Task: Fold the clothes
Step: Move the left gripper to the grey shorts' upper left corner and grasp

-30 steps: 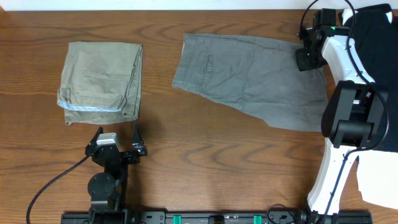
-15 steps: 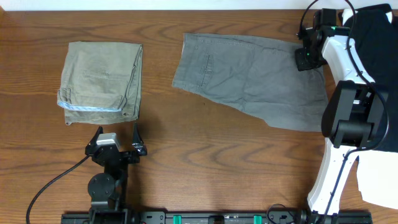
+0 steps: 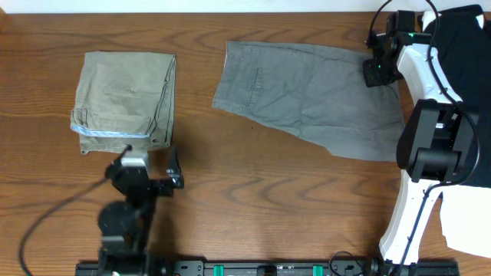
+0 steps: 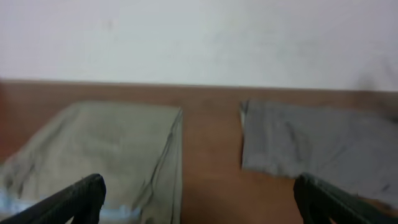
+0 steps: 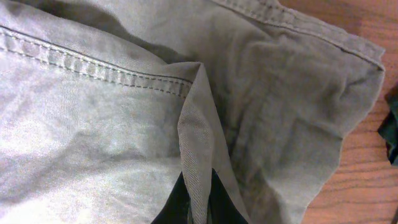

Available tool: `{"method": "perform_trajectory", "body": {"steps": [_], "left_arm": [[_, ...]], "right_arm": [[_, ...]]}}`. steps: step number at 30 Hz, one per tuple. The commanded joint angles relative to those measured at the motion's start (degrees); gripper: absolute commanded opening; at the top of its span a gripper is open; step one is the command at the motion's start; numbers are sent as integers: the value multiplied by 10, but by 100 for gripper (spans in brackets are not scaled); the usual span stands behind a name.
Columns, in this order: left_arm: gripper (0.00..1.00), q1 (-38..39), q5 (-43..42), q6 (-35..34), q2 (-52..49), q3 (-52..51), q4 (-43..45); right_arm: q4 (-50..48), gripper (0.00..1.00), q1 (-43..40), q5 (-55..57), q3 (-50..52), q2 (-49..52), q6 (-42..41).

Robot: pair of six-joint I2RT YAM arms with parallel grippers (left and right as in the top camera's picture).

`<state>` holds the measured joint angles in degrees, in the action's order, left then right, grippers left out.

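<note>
- Right fingers (image 5: 169,208) are pinched shut on a raised ridge of the grey shorts (image 5: 112,124), just below a stitched seam. Cloth stands up between the tips, so I read it as a true grip, not a bare close.
- From overhead, that grip sits at the far right edge of the grey shorts (image 3: 307,92), which lie spread out flat across the middle-right of the counter (image 3: 253,199). An edge is the sensible place to hold, since it is the part that gets carried over for a fold.
- Left fingers (image 3: 175,165) are spread wide with nothing between them, hovering just on the robot's side of the olive shorts (image 3: 126,92).
- These olive shorts sit at far left as a tidy rectangle, pale-blue lining showing along the near edge. I judge that pair done, parked well apart from the grey pair to leave working room.
- Further garments sit at the right: a black one (image 3: 460,34) at the far corner, partly behind the right arm, and a white one (image 3: 464,230) near the front edge. Both look unfolded.
- I take the step in hand to be the first fold of the grey shorts. My worry is the thin pinch: it could slip, or drag the whole garment instead of turning one layer.
</note>
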<state>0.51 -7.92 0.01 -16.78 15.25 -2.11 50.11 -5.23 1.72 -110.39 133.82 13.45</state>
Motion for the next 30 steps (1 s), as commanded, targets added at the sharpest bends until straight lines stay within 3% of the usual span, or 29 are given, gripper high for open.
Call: {"method": "perform_trajectory", "body": {"steps": [1, 9, 16, 20, 30], "left_arm": [[98, 2, -37, 32, -126, 131, -21], [98, 17, -94, 33, -554, 497, -184], [98, 60, -94, 98, -860, 797, -323], [98, 71, -94, 99, -967, 864, -309], [98, 74, -94, 98, -1095, 865, -183]], "right_arm": [[-6, 1, -4, -11, 4, 9, -2], [-15, 1, -4, -12, 4, 9, -19], [-17, 1, -4, -12, 4, 9, -19], [-17, 1, -4, -12, 4, 9, -19], [-17, 1, -3, -42, 4, 9, -23]]}}
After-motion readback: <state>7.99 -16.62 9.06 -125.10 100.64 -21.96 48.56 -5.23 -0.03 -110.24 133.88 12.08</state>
